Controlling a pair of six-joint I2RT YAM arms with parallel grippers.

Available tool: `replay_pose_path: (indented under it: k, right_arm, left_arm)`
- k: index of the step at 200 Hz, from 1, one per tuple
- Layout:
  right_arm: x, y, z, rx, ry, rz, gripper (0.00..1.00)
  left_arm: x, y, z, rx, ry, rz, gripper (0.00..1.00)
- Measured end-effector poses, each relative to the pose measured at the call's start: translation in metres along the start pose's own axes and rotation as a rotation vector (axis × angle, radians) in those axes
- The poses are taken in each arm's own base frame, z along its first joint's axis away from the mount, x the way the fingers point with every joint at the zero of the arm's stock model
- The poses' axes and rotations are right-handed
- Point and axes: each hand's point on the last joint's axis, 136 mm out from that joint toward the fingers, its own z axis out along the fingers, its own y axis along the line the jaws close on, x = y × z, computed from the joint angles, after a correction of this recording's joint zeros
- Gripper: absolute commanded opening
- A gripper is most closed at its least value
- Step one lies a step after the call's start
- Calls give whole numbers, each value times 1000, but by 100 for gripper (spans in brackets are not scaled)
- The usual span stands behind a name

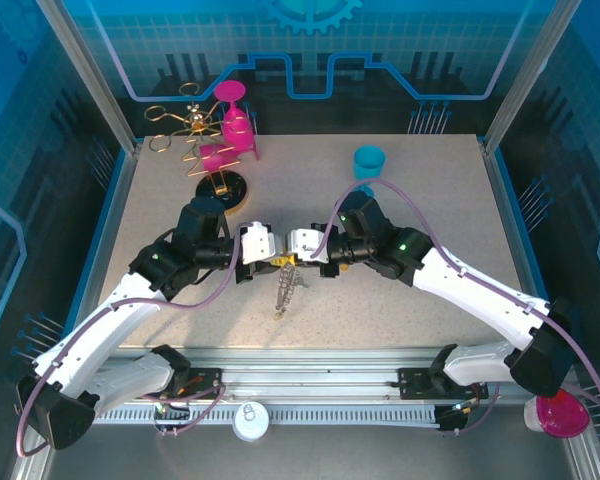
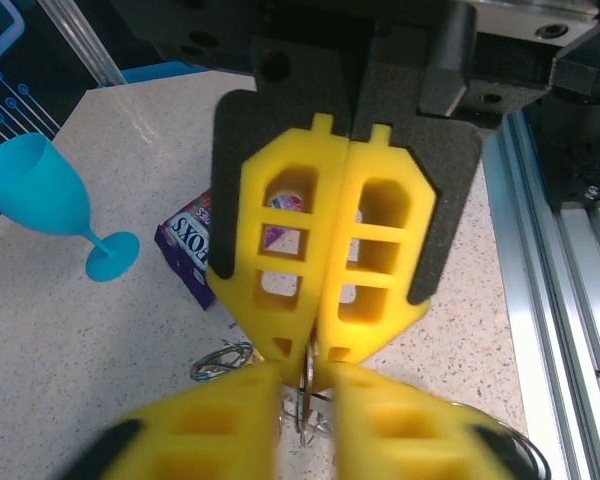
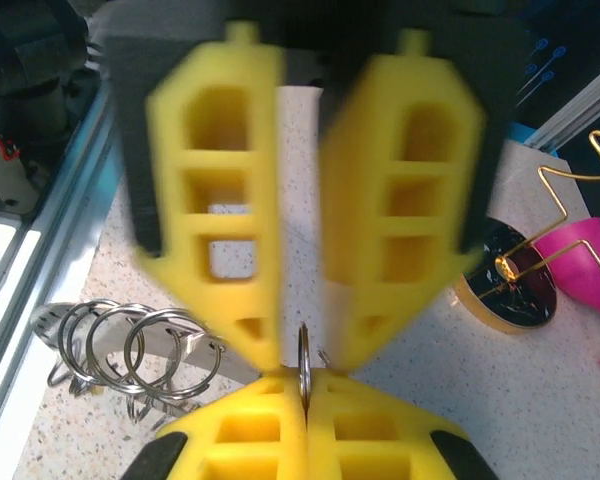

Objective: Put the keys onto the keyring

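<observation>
My two grippers meet tip to tip over the middle of the table. The right gripper (image 1: 293, 258) (image 3: 306, 380) is shut on a thin silvery ring (image 3: 303, 350) seen edge-on. The left gripper (image 1: 274, 258) (image 2: 307, 374) stands open, its blurred yellow fingers (image 2: 230, 410) either side of that ring (image 2: 308, 388) with a gap. From the grip a silvery chain-like keyring (image 1: 287, 286) trails toward the near edge. Several linked split rings (image 3: 130, 345) hang with a flat metal piece above the table. Any yellow key heads are hidden among the yellow fingers.
A purple snack packet (image 2: 188, 250) and a blue goblet (image 2: 50, 195) (image 1: 368, 160) stand beyond the grip. The gold wire stand (image 1: 195, 130) on a black base (image 3: 505, 290) holds pink goblets (image 1: 235, 125) at the back left. Aluminium rails (image 1: 310, 385) run along the near edge.
</observation>
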Motion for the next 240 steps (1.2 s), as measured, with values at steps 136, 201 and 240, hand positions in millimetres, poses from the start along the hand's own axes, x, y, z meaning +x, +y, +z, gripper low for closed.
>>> replay_pose_path:
  k: [136, 201, 240]
  right_arm:
    - [-7, -7, -14, -126, -350, 188, 0]
    - [-10, -10, -15, -175, -411, 191, 0]
    - [-6, -15, -15, -165, -410, 208, 0]
  left_arm:
    - [8, 5, -3, -27, -282, -322, 17]
    - [1, 7, 9, 27, -346, -317, 22]
    - [2, 12, 16, 28, -357, -312, 21]
